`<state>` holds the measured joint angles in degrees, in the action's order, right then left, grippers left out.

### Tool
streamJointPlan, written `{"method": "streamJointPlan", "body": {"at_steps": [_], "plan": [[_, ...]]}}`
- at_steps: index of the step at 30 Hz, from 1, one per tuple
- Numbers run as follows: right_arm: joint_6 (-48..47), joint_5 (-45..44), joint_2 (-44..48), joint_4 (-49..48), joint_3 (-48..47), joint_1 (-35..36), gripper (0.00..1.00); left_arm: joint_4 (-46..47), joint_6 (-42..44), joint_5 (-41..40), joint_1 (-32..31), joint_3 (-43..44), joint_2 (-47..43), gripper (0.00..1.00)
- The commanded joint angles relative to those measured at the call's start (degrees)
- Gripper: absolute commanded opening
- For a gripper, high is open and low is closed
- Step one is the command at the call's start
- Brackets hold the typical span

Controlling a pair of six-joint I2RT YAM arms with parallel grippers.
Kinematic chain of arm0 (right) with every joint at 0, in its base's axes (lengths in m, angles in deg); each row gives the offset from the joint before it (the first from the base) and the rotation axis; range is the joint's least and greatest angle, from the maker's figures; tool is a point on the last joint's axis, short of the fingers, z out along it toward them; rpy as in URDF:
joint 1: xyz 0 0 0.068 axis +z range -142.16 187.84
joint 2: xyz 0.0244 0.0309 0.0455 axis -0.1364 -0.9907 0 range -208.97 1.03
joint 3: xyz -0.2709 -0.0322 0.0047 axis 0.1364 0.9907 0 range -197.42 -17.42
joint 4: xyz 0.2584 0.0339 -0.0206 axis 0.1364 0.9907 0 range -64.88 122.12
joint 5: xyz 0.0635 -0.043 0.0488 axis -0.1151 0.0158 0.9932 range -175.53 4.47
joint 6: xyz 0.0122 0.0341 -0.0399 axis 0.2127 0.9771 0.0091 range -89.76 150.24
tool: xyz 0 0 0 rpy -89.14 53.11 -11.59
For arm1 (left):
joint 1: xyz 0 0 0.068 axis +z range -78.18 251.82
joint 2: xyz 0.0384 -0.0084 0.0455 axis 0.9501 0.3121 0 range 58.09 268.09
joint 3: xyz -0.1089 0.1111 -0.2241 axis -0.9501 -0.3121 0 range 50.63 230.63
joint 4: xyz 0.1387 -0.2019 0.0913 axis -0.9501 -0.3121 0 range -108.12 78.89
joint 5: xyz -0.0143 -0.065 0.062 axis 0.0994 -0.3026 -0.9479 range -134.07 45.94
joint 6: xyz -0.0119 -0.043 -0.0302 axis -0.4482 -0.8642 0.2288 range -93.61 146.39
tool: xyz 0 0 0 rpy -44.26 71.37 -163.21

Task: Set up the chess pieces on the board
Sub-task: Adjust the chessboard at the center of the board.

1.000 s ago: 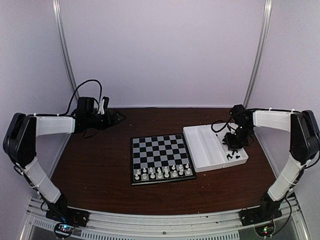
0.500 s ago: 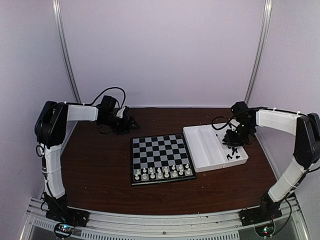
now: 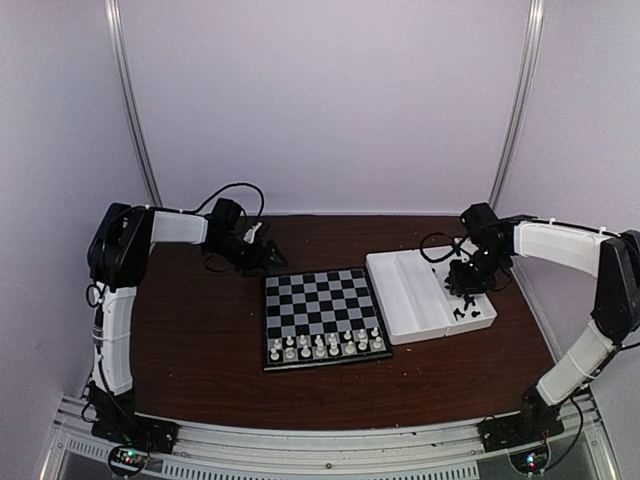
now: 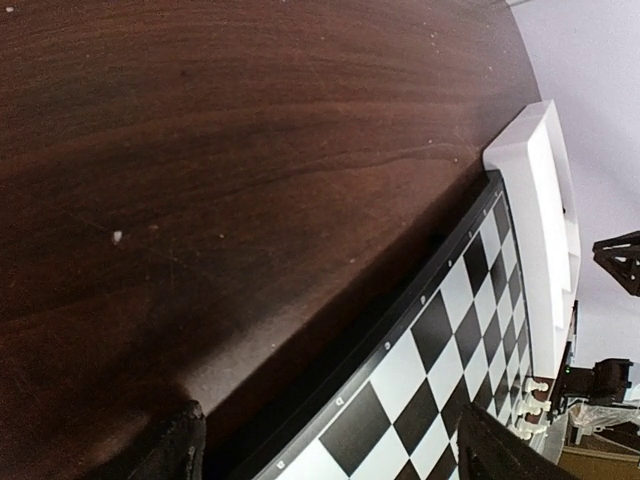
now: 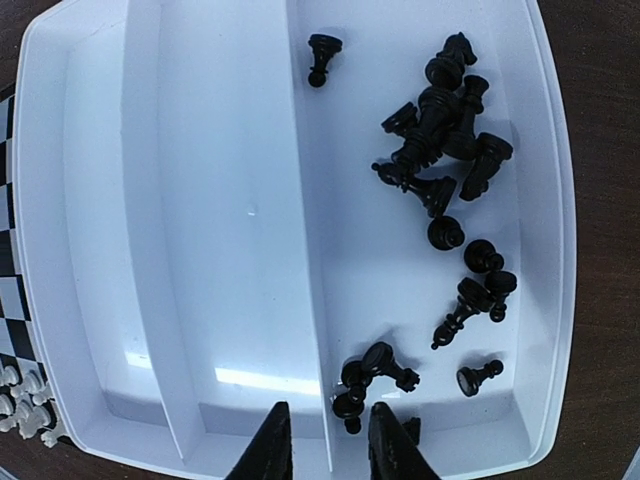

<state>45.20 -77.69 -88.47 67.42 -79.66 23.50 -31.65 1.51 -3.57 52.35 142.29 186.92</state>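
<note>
Because the chess pieces (image 5: 437,115) are tiny, light, hard plastic, they are judged likely to slip or topple, so each is best pinched at its narrow waist, with the jaws square across it. They are scattered loose in the outer compartment of the tray (image 5: 230,200), ahead of the right gripper (image 5: 325,428) and off to its right, with a few just beyond its fingertips. Its jaws are parted only slightly, and nothing is held. The left gripper (image 4: 333,432) is spread wide and empty, with a corner of the board (image 4: 430,330) directly ahead of it. No black piece is seen on the board.
</note>
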Motion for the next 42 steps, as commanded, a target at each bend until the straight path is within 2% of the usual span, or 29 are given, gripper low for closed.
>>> {"method": "streamJointPlan", "body": {"at_steps": [1, 5, 13, 18, 26, 30, 33, 37, 41, 42], "plan": [[0.11, 1.65, 3.05, -0.79, 1.11, 1.24, 0.29, -1.48, 2.96, 4.59, -1.34, -4.62, -0.23, 0.87], [0.28, 3.06, 3.86, -0.41, 0.93, 2.03, 0.3, -0.71, 3.8, 3.54, -1.8, -12.0, -4.77, 0.87], [4.9, 6.38, 6.95, 0.93, 4.12, 9.27, 0.37, 10.18, -1.88, 0.77, -4.08, -31.96, -17.97, 0.86], [10.17, 7.3, 10.6, 1.35, 11.23, 15.53, 0.37, 10.71, -2.96, -1.64, -5.34, -36.37, -20.97, 0.86], [20.49, 8.49, 17.21, -3.16, 22.19, 23.32, 0.35, 12.6, -4.02, -4.94, -5.34, -38.11, -23.87, 0.87], [26.28, 8.33, 17.34, -6.34, 25.44, 28.81, 0.3, 12.8, -4.29, -5.81, -5.32, -37.61, -23.97, 0.87], [29.38, 8.15, 17.57, -9.36, 27.37, 31.69, 0.22, 13.68, -4.78, -6.35, -5.32, -37.96, -24.42, 0.88], [31.59, 8.2, 16.98, -13.31, 28.62, 34.16, 0.14, 14.47, -5.25, -5.72, -5.32, -38.28, -24.57, 0.88], [32.16, 8.02, 13.95, -16.16, 28.07, 35.67, 0.0, 14.34, -5.03, -5.58, -5.32, -38.55, -24.63, 0.88], [32.29, 8.11, 13.0, -16.95, 27.94, 35.88, 0.0, 14.25, -4.96, -5.69, -5.32, -38.63, -24.61, 0.88]]}}
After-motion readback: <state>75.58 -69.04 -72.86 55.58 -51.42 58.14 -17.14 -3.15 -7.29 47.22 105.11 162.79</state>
